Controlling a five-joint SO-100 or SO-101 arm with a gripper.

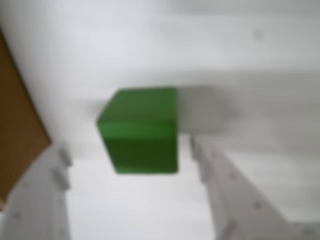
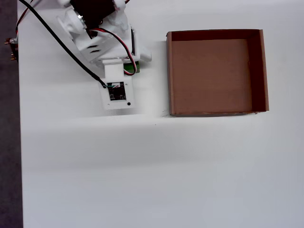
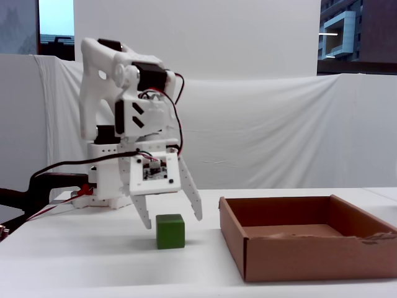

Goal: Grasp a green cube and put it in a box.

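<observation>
The green cube (image 3: pixel 170 232) rests on the white table, left of the box (image 3: pixel 298 256) in the fixed view. My gripper (image 3: pixel 172 221) hangs over it, open, one white finger on each side of the cube's top. In the blurred wrist view the cube (image 1: pixel 140 130) lies between the two open fingers, and I cannot tell whether either finger touches it. Seen from overhead, only a green sliver of the cube (image 2: pixel 132 71) shows beside the wrist. The brown cardboard box (image 2: pixel 169 71) stands open and holds nothing.
The arm's base and cables (image 3: pixel 56 180) fill the left of the fixed view. A white cloth backdrop (image 3: pixel 279 136) hangs behind the table. The box's brown side (image 1: pixel 15 135) shows at the wrist view's left edge.
</observation>
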